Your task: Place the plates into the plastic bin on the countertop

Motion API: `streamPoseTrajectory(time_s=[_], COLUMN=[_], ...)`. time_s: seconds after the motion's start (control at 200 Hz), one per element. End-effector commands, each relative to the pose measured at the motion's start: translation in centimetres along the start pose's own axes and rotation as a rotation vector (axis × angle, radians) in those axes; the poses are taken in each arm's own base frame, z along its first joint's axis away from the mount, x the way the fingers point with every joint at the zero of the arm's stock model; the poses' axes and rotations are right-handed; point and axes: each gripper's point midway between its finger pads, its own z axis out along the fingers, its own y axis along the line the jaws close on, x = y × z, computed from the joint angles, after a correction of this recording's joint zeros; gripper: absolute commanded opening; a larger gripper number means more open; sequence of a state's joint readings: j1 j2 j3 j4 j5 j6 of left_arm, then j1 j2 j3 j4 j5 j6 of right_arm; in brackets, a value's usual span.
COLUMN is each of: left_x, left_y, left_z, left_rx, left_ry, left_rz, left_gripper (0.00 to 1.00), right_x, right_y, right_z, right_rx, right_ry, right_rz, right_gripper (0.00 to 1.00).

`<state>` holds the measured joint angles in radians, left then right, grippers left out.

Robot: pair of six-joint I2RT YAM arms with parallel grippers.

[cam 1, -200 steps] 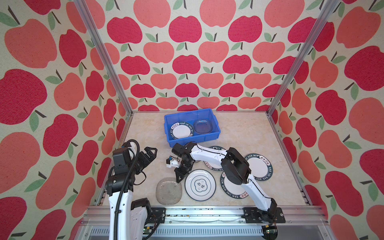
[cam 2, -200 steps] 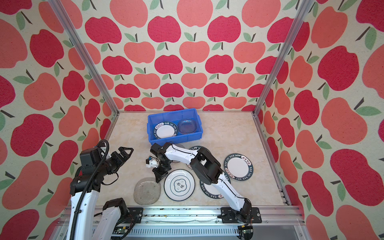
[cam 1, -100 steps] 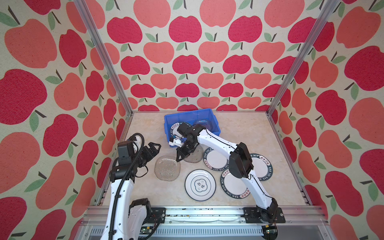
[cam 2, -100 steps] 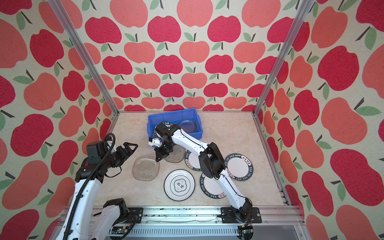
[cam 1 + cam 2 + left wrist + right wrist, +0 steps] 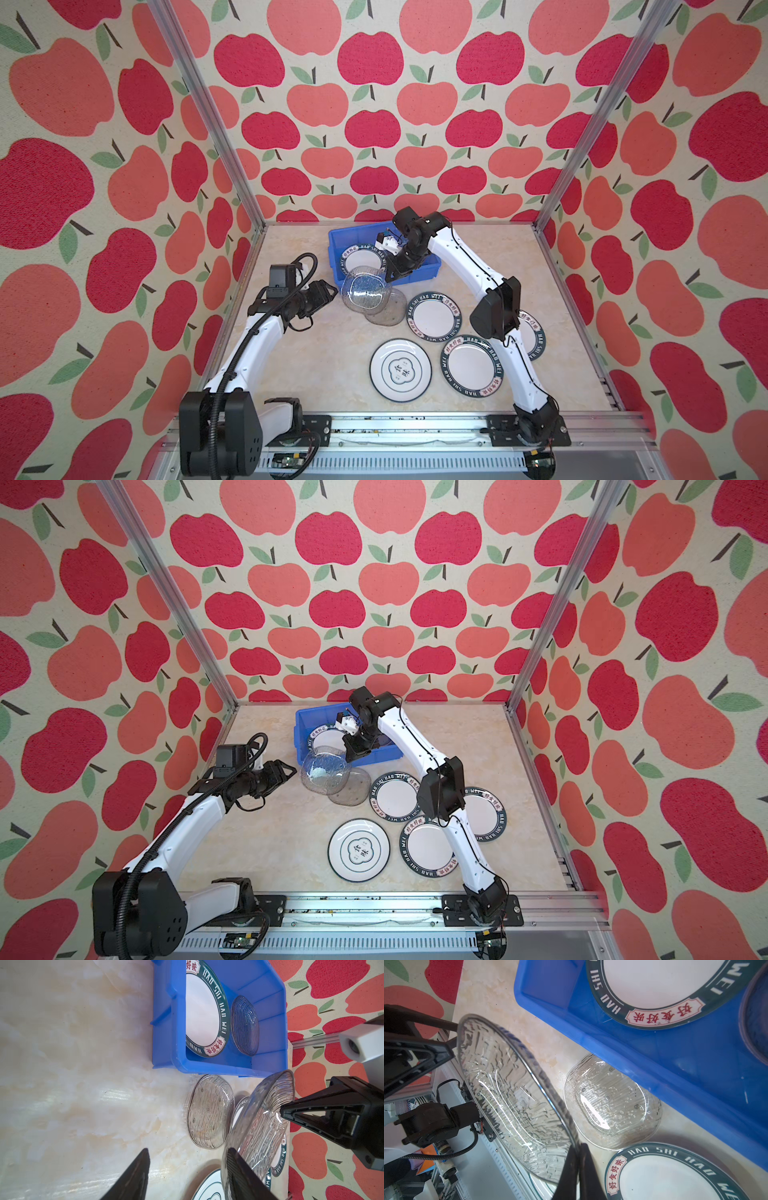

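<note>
The right gripper (image 5: 392,276) is pinching the rim of the held glass plate (image 5: 365,291). Its fingers are pressed together over the edge, and the plate hangs tilted, clear of the worktop (image 5: 316,353). The blue bin (image 5: 428,268) lies directly behind that gripper, with its near wall just beside the fingers. A second glass plate (image 5: 392,318) lies flat just below it. The left gripper (image 5: 332,291) stands spread at the held plate's opposite edge, and I can see nothing pinched in it.

To my eye this is the carrying step, with the plate lifted but not yet over the bin. Next it should be handed across to the left gripper. The left gripper should close on the far rim before the right one lets go.

The left wrist view shows a binned glass plate (image 5: 245,1024), which the right arm hides in both top views. The right wrist view brings the far rim close to the left gripper's fingers (image 5: 436,1051), but I cannot tell whether it sits between them. Only the top views take in all the round plates (image 5: 471,365) on the worktop, on the side of the right gripper away from the bin.
</note>
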<state>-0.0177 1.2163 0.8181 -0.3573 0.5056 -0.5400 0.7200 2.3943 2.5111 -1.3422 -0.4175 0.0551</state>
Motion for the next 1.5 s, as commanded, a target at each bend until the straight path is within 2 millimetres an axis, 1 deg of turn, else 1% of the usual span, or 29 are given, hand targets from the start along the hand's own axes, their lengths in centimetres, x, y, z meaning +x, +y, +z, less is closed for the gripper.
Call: streamPoseTrajectory(time_s=[0.0,0.18,0.24,0.33,0.38,0.545,0.775,0.87,0.921,0.986,1.001,1.031,1.166,1.191,1.226,1.266,1.281,1.306,1.341,1.356,1.381,1.446,1.476,1.496], left_x=[-2.6,-2.5,-2.4,-2.3,-2.2,-1.5,-0.9,-0.8,-0.8,-0.8,-0.8,-0.8,-0.9,-1.0,-1.1,-1.3,-1.3,-1.5,-1.8,-1.8,-2.1,-3.0,-3.5,-3.9], left_y=[-2.1,-3.4,-3.7,-4.0,-4.1,-4.3,-3.9,-3.8,-3.8,-3.7,-3.8,-3.8,-3.9,-3.9,-4.0,-4.2,-4.3,-4.5,-4.9,-5.0,-5.3,-5.9,-6.3,-6.5], left_z=[-0.3,0.1,0.1,0.1,0.3,0.9,1.3,1.3,1.3,1.2,1.2,1.1,1.1,1.0,1.0,1.0,0.9,0.9,0.8,0.8,0.7,0.7,0.6,0.6], left_rx=[0.043,0.070,0.075,0.092,0.094,0.088,0.060,0.058,0.055,0.051,0.051,0.051,0.051,0.053,0.056,0.058,0.058,0.059,0.064,0.065,0.064,0.061,0.060,0.058], left_ry=[-0.069,-0.054,-0.050,-0.046,-0.038,-0.008,0.003,0.004,0.004,0.002,-0.001,-0.001,-0.008,-0.012,-0.013,-0.019,-0.020,-0.024,-0.028,-0.028,-0.034,-0.049,-0.058,-0.065], left_rz=[0.061,0.109,0.119,0.117,0.108,0.120,0.135,0.133,0.134,0.134,0.135,0.136,0.135,0.134,0.136,0.137,0.136,0.136,0.137,0.137,0.137,0.138,0.143,0.146], left_gripper=[0.61,0.57,0.52,0.34,0.29,0.29,0.28,0.16,0.14,0.09,0.05,0.01,0.00,0.00,0.00,0.00,0.00,0.00,0.00,0.00,0.00,0.00,0.00,0.00], right_x=[1.2,0.6,0.5,0.3,0.1,0.1,0.4,0.4,0.4,0.3,0.3,0.2,-0.2,-0.3,-0.6,-0.9,-1.0,-1.3,-1.8,-2.0,-2.5,-3.9,-4.4,-4.9], right_y=[0.3,1.1,1.3,1.7,1.9,2.7,3.9,4.1,4.2,4.2,4.2,4.2,4.5,4.5,4.4,4.2,4.0,3.7,3.1,2.8,2.3,1.0,0.4,0.1], right_z=[0.9,1.6,1.8,1.6,1.4,1.2,1.1,1.1,1.1,1.1,1.1,1.0,0.6,0.5,0.3,0.1,0.0,-0.4,-1.0,-1.3,-2.0,-4.0,-5.3,-6.2], right_rx=[-0.013,-0.036,-0.043,-0.054,-0.053,-0.076,-0.092,-0.095,-0.096,-0.098,-0.098,-0.097,-0.098,-0.098,-0.092,-0.079,-0.072,-0.054,-0.027,-0.015,0.006,0.060,0.088,0.102], right_ry=[0.060,0.048,0.050,0.040,0.030,0.023,0.027,0.023,0.024,0.021,0.021,0.017,-0.004,-0.012,-0.022,-0.037,-0.043,-0.059,-0.087,-0.098,-0.126,-0.213,-0.256,-0.293], right_rz=[0.009,-0.007,-0.008,-0.019,-0.022,-0.035,-0.051,-0.048,-0.046,-0.044,-0.044,-0.043,-0.043,-0.044,-0.043,-0.040,-0.038,-0.032,-0.020,-0.013,-0.007,0.012,0.025,0.029], right_gripper=[0.00,0.00,0.00,0.00,0.00,0.00,0.00,0.00,0.00,0.00,0.00,0.00,0.00,0.04,0.13,0.26,0.36,0.46,0.59,0.62,0.65,0.66,0.71,0.72])
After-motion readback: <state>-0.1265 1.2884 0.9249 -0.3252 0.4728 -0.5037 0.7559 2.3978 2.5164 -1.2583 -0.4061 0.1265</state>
